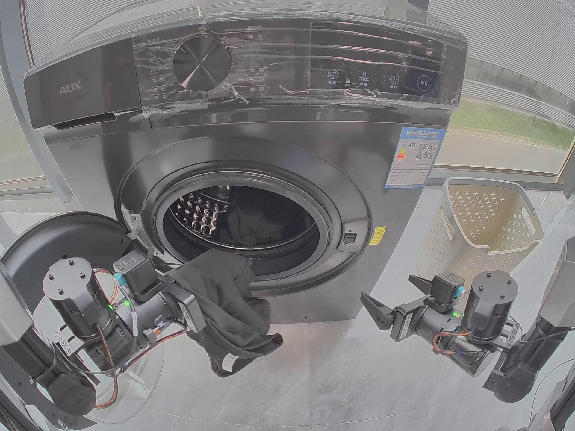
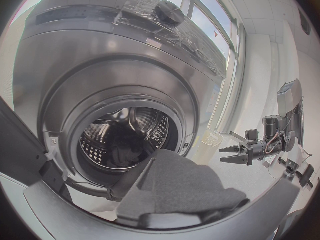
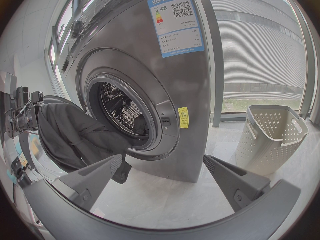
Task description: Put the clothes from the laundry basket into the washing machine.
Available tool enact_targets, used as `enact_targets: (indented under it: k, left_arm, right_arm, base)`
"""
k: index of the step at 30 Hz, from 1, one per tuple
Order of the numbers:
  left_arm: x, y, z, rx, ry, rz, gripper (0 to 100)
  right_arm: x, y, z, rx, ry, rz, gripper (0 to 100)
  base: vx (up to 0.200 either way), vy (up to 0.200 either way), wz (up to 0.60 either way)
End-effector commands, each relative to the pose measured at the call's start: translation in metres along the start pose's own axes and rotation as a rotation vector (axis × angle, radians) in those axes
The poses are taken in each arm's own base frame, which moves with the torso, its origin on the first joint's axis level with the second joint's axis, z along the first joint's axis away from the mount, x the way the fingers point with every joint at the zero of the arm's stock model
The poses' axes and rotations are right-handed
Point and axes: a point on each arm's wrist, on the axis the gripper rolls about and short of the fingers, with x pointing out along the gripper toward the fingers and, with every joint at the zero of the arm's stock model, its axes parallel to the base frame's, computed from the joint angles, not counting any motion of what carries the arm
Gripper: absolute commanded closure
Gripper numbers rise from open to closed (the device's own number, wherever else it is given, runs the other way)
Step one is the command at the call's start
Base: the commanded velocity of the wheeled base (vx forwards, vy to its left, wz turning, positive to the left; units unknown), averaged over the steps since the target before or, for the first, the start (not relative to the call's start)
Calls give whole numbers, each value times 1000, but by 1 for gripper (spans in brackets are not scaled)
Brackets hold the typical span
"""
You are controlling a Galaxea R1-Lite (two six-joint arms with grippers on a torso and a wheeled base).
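- Pale floor tiles (image 1: 335, 378) and tall windows surround a grey washing machine (image 1: 269, 145), its door (image 1: 60, 234) open to the left.
- A black garment (image 1: 230, 306) drapes over the lower-left edge of the drum (image 1: 200, 214) opening, mostly outside it.
- Its long axis runs from that edge down toward the floor, with the upper end pointing into the drum.
- The left gripper (image 1: 193, 313) is clamped on the cloth.
- Likely risk: if released here, the hanging weight would drag it onto the floor.
- The right gripper (image 1: 395, 297) is spread wide and holds nothing, near the laundry basket (image 1: 485, 184).

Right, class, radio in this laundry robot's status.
Left gripper shut on dark garment, at drum rim. Right gripper open, empty. Door open, nothing blocking.
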Motion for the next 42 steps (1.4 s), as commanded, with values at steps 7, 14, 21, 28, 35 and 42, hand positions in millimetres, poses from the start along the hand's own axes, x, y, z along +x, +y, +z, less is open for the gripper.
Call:
enact_targets:
  k: [7, 14, 21, 28, 35, 42]
  left_arm:
    - [58, 0, -34, -1, 63, -19, 100]
    - [117, 15, -41, -29, -26, 44, 100]
    - [153, 25, -54, -26, -28, 107, 100]
    - [182, 37, -71, -16, 5, 143, 100]
    - [216, 60, -74, -6, -5, 190, 100]
    - [247, 73, -76, -6, -27, 221, 100]
  right_arm:
    - [-4, 8, 1, -3, -5, 32, 0]
    - [-6, 7, 0, -4, -1, 34, 0]
    - [-5, 7, -1, -6, 5, 41, 0]
    - [-5, 7, -2, -6, 8, 40, 0]
    - [-5, 7, -2, -6, 8, 39, 0]
    - [-5, 7, -2, -6, 7, 37, 0]
  base:
    - [0, 0, 0]
    - [0, 0, 0]
    - [0, 0, 0]
    - [0, 0, 0]
    - [0, 0, 0]
    - [0, 0, 0]
